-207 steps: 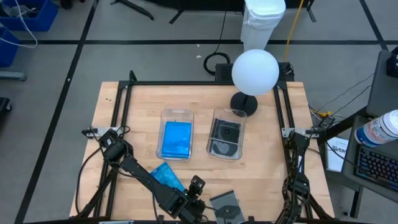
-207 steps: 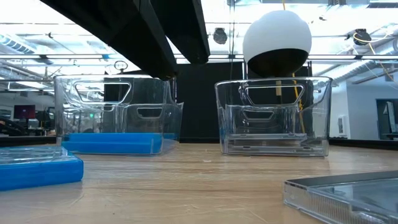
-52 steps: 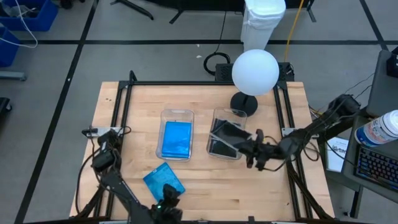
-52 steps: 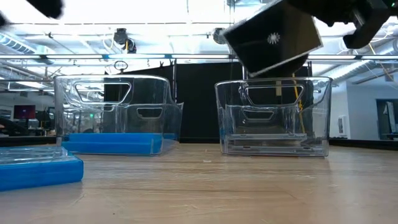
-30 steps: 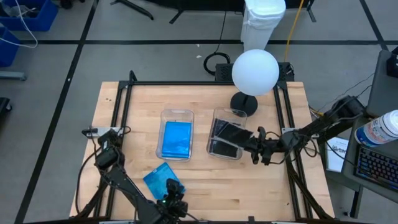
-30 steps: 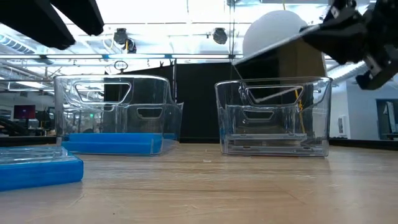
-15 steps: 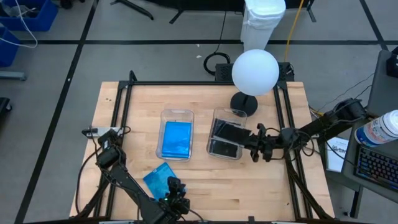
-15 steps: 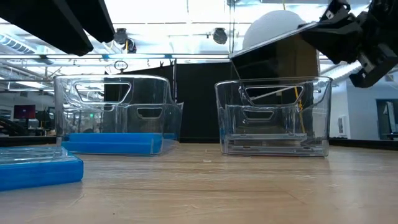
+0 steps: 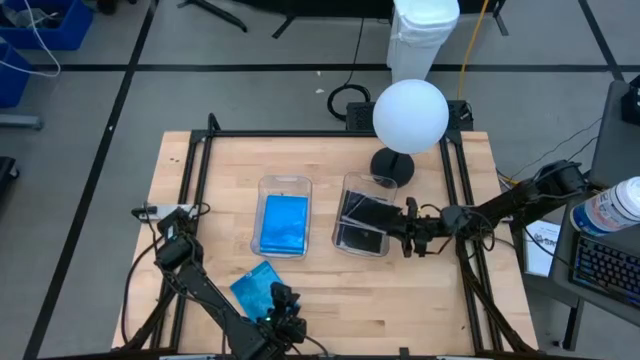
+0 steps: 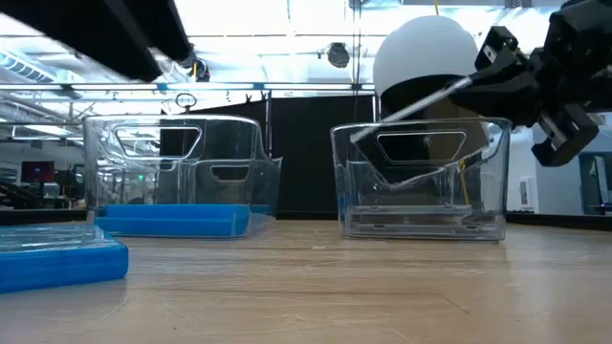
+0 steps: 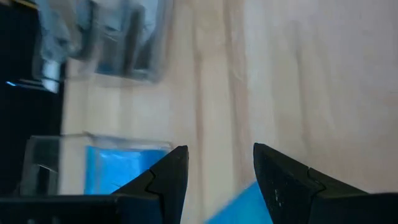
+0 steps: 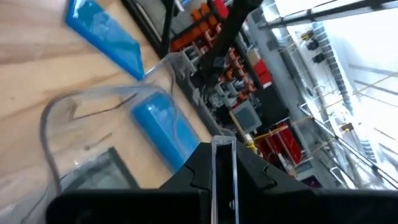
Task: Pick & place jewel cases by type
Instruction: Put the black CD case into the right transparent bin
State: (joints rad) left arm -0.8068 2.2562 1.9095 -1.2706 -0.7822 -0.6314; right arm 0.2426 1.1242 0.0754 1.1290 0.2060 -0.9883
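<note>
My right gripper (image 9: 402, 234) is shut on a dark grey jewel case (image 9: 372, 212) over the right clear bin (image 9: 350, 246), which holds other dark cases. In the low view the held case (image 10: 416, 107) slants down from the gripper (image 10: 497, 81) to the bin's rim. My left gripper (image 9: 278, 300) is open near the table's near edge, its fingers (image 11: 171, 177) just above a blue jewel case (image 9: 256, 287) lying flat on the table. The left clear bin (image 9: 284, 186) holds blue cases (image 9: 284, 222). My right gripper pinches the dark grey case between its two fingers at the edge toward the table's right (image 12: 222, 163), one finger on each flat face. The fingers come from the table's right, slanting a little downward. The case is lifted and tilted, its free end (image 10: 359, 136) low at the bin's rim.
A lamp with a white globe (image 9: 410, 115) and dark base (image 9: 392, 166) stands just behind the right bin. A black frame (image 9: 300, 134) runs along the table's edges. Bare wood (image 9: 400, 300) lies in front of the bins.
My right gripper has shut on the dark grey case, which lay near the table's near edge, lifted it and carried it toward the far edge to the right bin. My left gripper has edged toward the far edge, closer to the blue case on the table.
</note>
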